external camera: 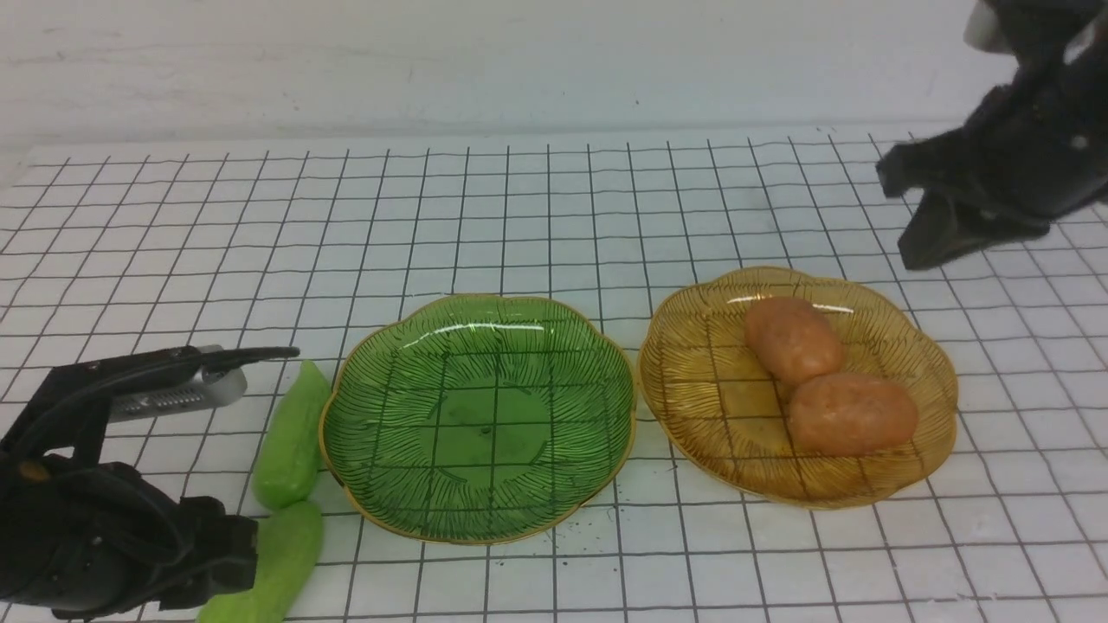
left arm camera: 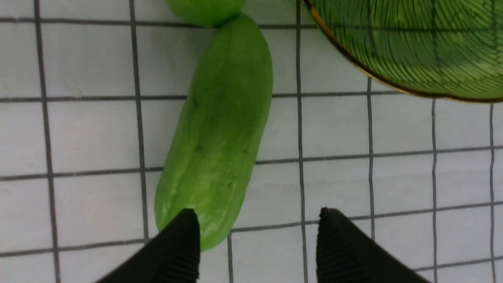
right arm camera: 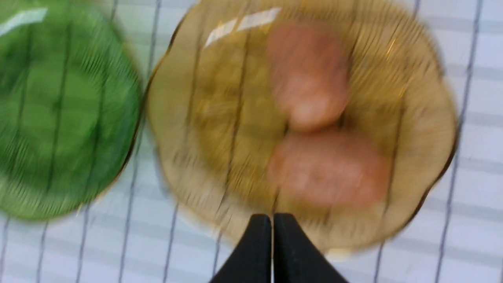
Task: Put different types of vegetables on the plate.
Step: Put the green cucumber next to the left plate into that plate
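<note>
- White table point(external camera: 173, 216) ruled with a dark grid; a plain pale wall point(external camera: 433, 61) stands behind it.
- The green plate point(external camera: 478, 415) sits mid-table with nothing on it.
- Just right of the green plate, an amber plate point(external camera: 692, 398) carries the back potato point(external camera: 792, 339) and the front potato point(external camera: 853, 414), which touch each other.
- The far cucumber point(external camera: 293, 437) and the near cucumber point(external camera: 268, 562) lie end to end on the table, just left of the green plate.
- Left gripper point(left arm camera: 255, 220): jaws spread, holding nothing, low at the near cucumber's end. One fingertip point(left arm camera: 184, 236) overlaps it; contact cannot be told.
- Right gripper point(right arm camera: 272, 220): jaws pressed together, empty, raised well right of the green plate.
</note>
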You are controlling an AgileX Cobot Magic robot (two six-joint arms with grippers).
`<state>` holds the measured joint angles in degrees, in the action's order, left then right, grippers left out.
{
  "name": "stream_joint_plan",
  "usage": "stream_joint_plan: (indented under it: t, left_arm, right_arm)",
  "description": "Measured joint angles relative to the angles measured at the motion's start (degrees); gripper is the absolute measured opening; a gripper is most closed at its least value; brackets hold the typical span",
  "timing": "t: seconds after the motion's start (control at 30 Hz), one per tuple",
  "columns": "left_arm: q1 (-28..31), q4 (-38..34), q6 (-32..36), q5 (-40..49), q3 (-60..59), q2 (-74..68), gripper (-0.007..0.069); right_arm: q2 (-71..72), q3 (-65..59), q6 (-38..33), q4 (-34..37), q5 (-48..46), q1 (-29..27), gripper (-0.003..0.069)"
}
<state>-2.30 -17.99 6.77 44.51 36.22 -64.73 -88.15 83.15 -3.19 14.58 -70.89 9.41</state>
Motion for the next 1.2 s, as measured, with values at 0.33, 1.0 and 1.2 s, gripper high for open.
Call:
stream_joint_plan:
  t: [0.33, 1.0, 1.2]
  left_arm:
    - [0.00, -0.06, 2.55, -3.10, 0.49, -8.17, 0.0510]
    - [0.00, 3.01, 0.70, 4.69, 3.91, -18.18, 0.0364]
    - [0.00, 6.57, -6.27, 16.09, 12.72, -11.61, 0.0364]
  right_arm:
    - [22.51, -25.85, -2.11, 1.84, -0.13, 0.69, -0.0014]
    - [25.53, -32.83, -4.73, 1.61, 1.01, 0.69, -0.0014]
    - [25.53, -32.83, -4.73, 1.56, 1.01, 0.69, -0.0014]
